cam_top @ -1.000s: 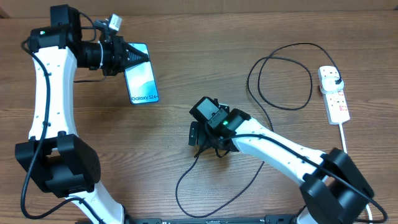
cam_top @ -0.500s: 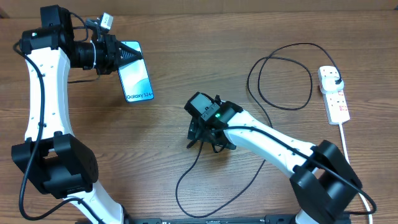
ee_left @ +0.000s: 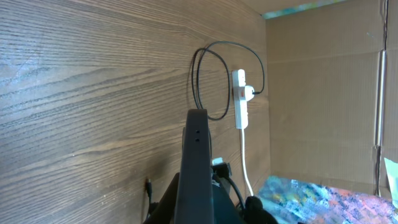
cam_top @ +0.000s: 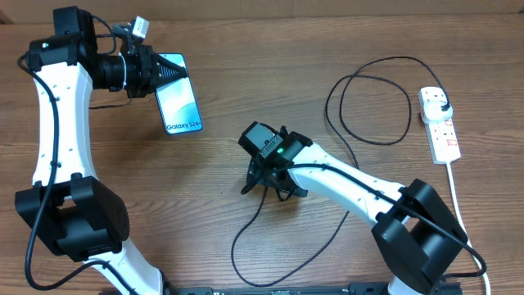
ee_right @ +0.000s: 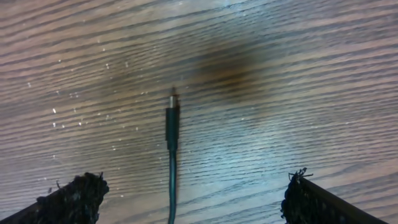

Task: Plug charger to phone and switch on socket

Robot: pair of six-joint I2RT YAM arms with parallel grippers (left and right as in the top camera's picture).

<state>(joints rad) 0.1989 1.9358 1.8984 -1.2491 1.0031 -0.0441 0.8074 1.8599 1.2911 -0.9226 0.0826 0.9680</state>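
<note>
Left fingers point(cam_top: 170, 74) pinching phone point(cam_top: 182, 106) | right fingers point(ee_right: 73, 198) spread astride charger point(ee_right: 171, 134) tip

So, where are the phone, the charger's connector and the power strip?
phone point(cam_top: 182, 102): overhead view, on its blue screen.
charger connector point(ee_right: 171, 124): right wrist view, on the connector body.
power strip point(cam_top: 444, 139): overhead view, on its white body.

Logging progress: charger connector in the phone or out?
Out. The charger tip lies bare on the table under the open right gripper; the phone is apart, in the left gripper.
</note>
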